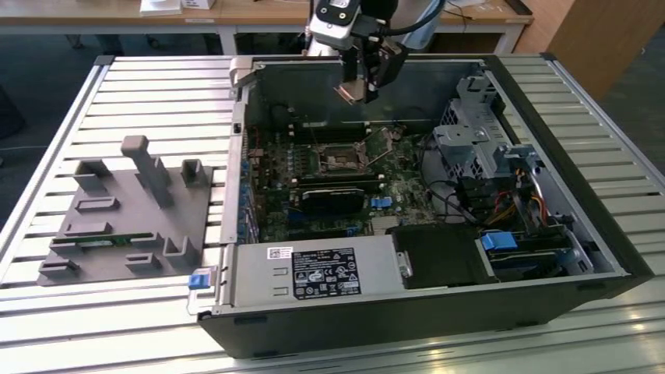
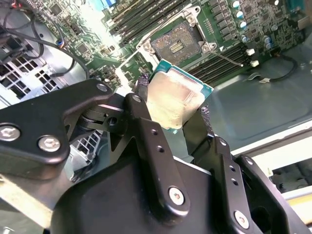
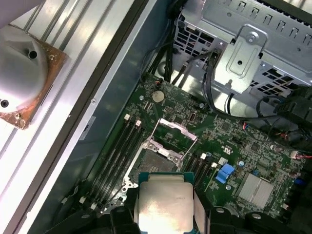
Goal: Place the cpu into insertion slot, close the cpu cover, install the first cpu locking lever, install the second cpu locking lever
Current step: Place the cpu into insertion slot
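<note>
Silver-grey cpu (image 2: 183,90), edges partly hidden, sits clamped in end effector (image 2: 173,100), seemingly above insertion slot (image 2: 176,45).

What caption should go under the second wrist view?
The claw grips the cpu, with the empty insertion slot beyond it.

Exterior view above the case (image 1: 437,315); both wrist views close, seemingly downward, on the insertion slot (image 2: 178,44) (image 3: 152,163).

The cpu (image 3: 163,207) has a dull, smeared metal top; the gripper (image 2: 173,100) is smooth matt black.
</note>
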`<move>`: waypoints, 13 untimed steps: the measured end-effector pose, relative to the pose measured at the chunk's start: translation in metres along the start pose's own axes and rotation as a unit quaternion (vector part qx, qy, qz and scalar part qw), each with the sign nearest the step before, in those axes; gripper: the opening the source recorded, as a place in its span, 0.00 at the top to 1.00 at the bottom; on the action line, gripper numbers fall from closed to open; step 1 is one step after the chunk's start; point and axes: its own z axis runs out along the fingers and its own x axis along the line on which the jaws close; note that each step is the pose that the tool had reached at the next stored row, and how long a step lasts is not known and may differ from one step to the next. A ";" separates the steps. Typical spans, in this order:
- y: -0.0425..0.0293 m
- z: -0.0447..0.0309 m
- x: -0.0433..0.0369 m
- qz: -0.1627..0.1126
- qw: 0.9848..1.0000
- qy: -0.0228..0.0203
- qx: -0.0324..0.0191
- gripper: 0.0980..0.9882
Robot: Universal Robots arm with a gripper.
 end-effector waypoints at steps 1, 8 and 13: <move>0.0000 0.0001 0.0000 0.004 1.000 0.000 0.000 0.51; 0.0000 0.0006 0.0003 0.030 1.000 -0.003 -0.001 0.51; 0.0000 0.0010 0.0006 0.050 0.999 -0.004 -0.001 0.51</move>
